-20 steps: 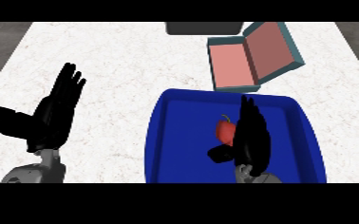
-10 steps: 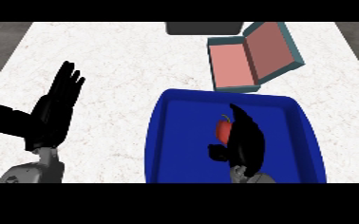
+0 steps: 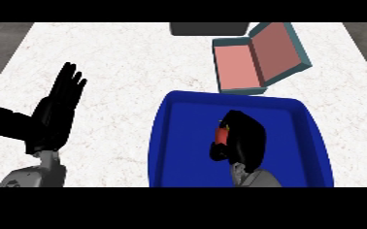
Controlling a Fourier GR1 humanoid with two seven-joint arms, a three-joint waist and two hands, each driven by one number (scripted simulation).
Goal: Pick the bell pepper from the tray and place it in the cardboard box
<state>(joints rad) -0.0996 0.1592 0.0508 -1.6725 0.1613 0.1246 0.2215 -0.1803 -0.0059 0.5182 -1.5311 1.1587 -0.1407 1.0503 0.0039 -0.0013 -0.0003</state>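
Curling my right hand (image 3: 243, 138) round the pepper (image 3: 222, 134) in the tray (image 3: 179, 140).
Right fingers clamped on it; left hand (image 3: 57, 109) rests, fingers apart.

We saw a white, faintly marbled counter (image 3: 136, 68) filling most of the view. At its far edge, near the middle, sat a dark grey rectangular object (image 3: 209, 28), partly cut off, so we could not tell what it was.

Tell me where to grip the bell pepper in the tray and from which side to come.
Grip the bell pepper across its rounded body, coming from above and its right, as the right hand does now, fingers curled over it. It sits low in the blue tray, whose raised walls likely block a sideways approach.
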